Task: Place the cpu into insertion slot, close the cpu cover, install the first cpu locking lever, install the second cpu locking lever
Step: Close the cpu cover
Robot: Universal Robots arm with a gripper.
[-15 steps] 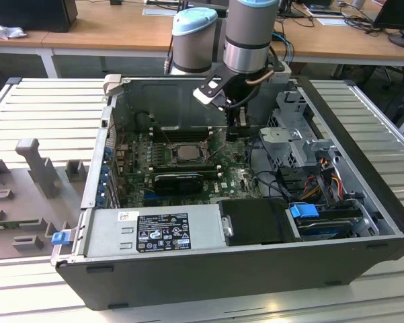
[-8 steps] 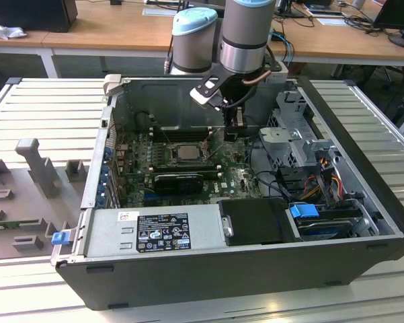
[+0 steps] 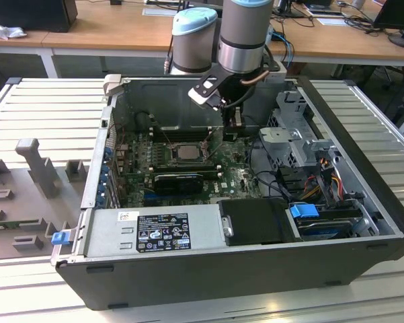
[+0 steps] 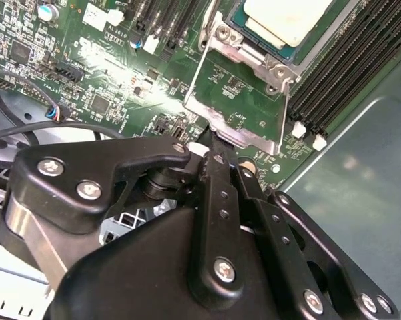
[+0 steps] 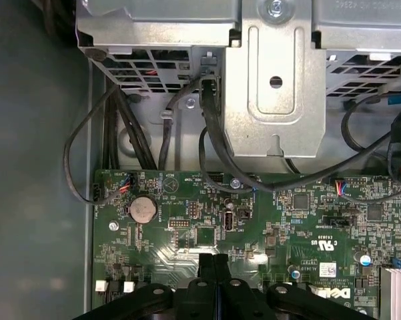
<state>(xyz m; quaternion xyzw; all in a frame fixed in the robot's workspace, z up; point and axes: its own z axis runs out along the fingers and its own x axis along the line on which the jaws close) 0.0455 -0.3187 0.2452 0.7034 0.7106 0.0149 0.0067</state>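
Your computer case [image 3: 222, 272] lies open on its side on the ribbed table [image 3: 47, 114], and your arm [image 3: 245, 33] reaches down into it from the far side. Along the near wall sits the grey power supply [image 3: 154, 229]. Toward the exterior view's right is the metal drive cage [image 3: 292, 145], with black cables [image 5: 213, 133] looping from it down to the green board [image 3: 134, 161].

A black block [image 3: 178, 180] sits on the board between the power supply and the socket [image 4: 263, 48]. Long black memory slots [image 4: 340, 67] run just beside the socket.

Your gripper [image 4: 215, 143] hangs low over the board beside the socket, between it and the drive cage. Its jaws are pressed together, and nothing shows between them. The tips sit right at the free edge of the cover [image 4: 247, 137]; you cannot tell whether they touch it.

The cover is swung up off the socket, and you see bare board through its window. The chip [image 4: 287, 17] already lies flat in the socket, pale face up. Beyond the fingers, a coin battery [image 5: 143, 209] sits near the board's edge.
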